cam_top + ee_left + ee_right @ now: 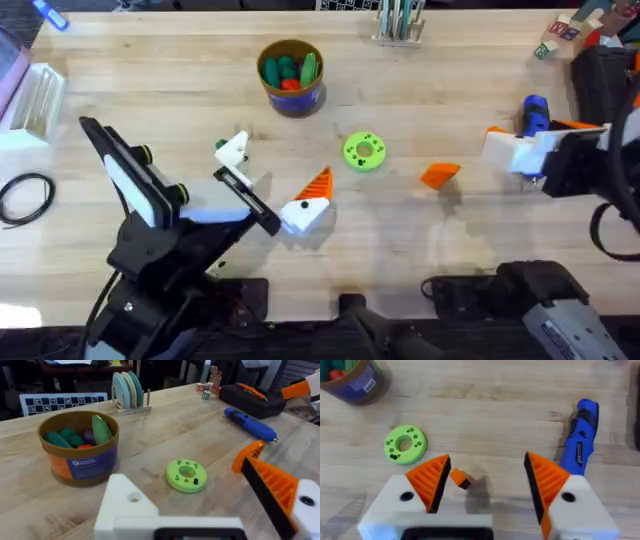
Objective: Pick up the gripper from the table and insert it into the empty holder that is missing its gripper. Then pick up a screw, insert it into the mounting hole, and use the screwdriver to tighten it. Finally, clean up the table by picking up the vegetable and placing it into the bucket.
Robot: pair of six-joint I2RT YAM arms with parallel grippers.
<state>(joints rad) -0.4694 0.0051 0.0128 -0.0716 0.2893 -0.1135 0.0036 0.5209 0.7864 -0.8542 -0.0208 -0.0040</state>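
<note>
Both arms carry white finger mounts. In the overhead view the left gripper (272, 182) has its fingers spread wide: one mount bears an orange ribbed finger (317, 184), and the other, the holder (232, 150), is bare white. In the left wrist view the mounting hole (134, 498) shows as a small dark round opening in that bare block. The right gripper (485, 485) also stands open, with an orange pad on each mount, and holds nothing.

Between the right gripper's pads, on the wooden table (150, 90), lies the loose orange gripper (439, 175), apart from both arms. The blue screwdriver (580, 440) lies just beside the right gripper, its thin metal tip visible in the left wrist view. A lime-green disc with holes (364, 151) sits on the table between the two arms.

The bucket (291, 76) stands farther back with toy pieces inside, among them a green pod-shaped piece (101, 430). A blue label on its wall carries a small logo and text too small to read. Lettered wooden blocks (204, 391) sit at the far edge.
</note>
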